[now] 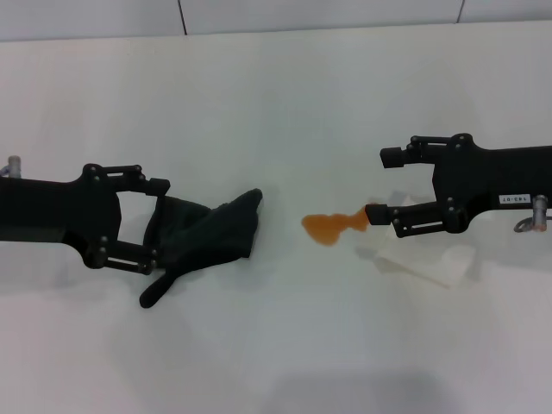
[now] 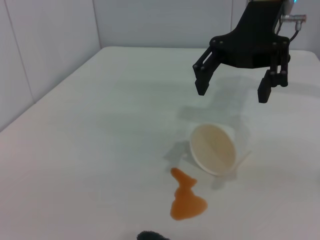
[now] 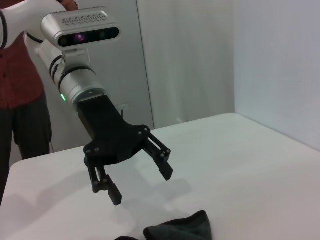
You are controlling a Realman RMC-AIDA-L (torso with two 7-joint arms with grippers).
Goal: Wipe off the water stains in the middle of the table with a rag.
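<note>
Your left gripper [image 1: 155, 226], fingers apart over the rag [image 1: 207, 233], may miss it; the open right gripper [image 1: 384, 185] could smear the water stains [image 1: 332, 226]

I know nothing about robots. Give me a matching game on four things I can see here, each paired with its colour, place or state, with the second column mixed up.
Things:
1. rag
2. stains
3. cup
4. right pincer

Descriptions:
A. lying on its side
B. open, above the table
C. orange
D. dark cloth by the left pincer

Pairs: 1-D, 2-C, 3-A, 4-B
</note>
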